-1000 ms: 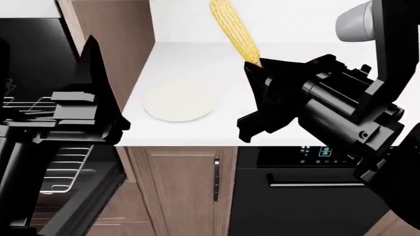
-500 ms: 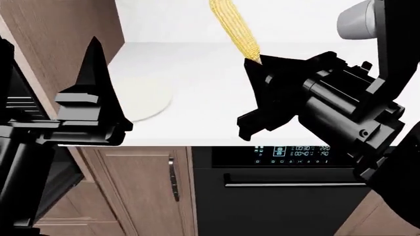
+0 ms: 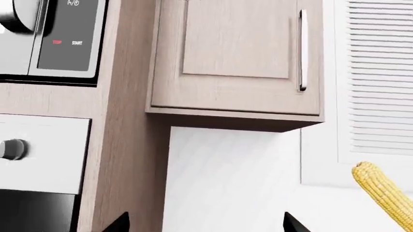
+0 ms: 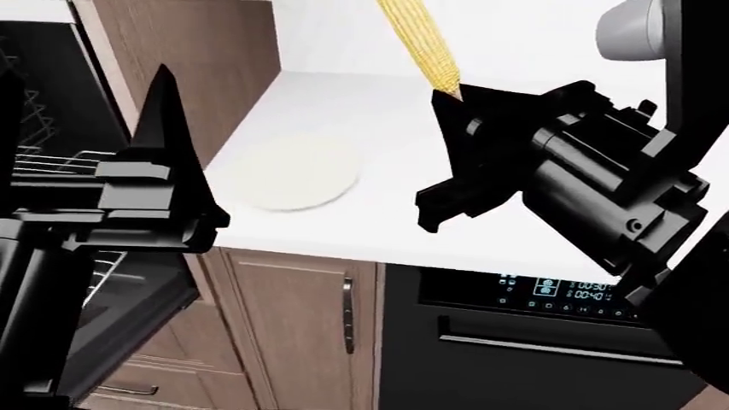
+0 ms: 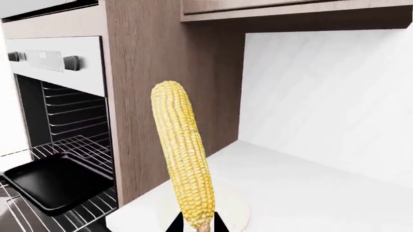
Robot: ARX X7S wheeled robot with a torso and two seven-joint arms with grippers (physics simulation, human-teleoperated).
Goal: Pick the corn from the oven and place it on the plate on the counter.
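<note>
- Above the smooth white counter [image 4: 376,213], the black right gripper [image 4: 446,96] pinches the narrow base of the slender yellow bumpy corn cob [image 4: 421,41], which stands nearly upright, leaning a little toward the robot's left.
- From the right wrist camera the corn cob [image 5: 184,154] rises between the dark fingertips, its tip in front of the brown wood-grain cabinet side [image 5: 171,77].
- Below and to the left of the cob, the round cream-white plate [image 4: 294,172] lies flat on the counter, bare.
- At the left, the black left gripper [image 4: 160,128] hangs before the oven [image 4: 57,145]; I cannot tell how wide it stands.
- In front of the black oven cavity [image 5: 65,140], a black rectangular baking tray [image 5: 55,181] rests on a pulled-out silver wire rack [image 5: 90,147].
</note>
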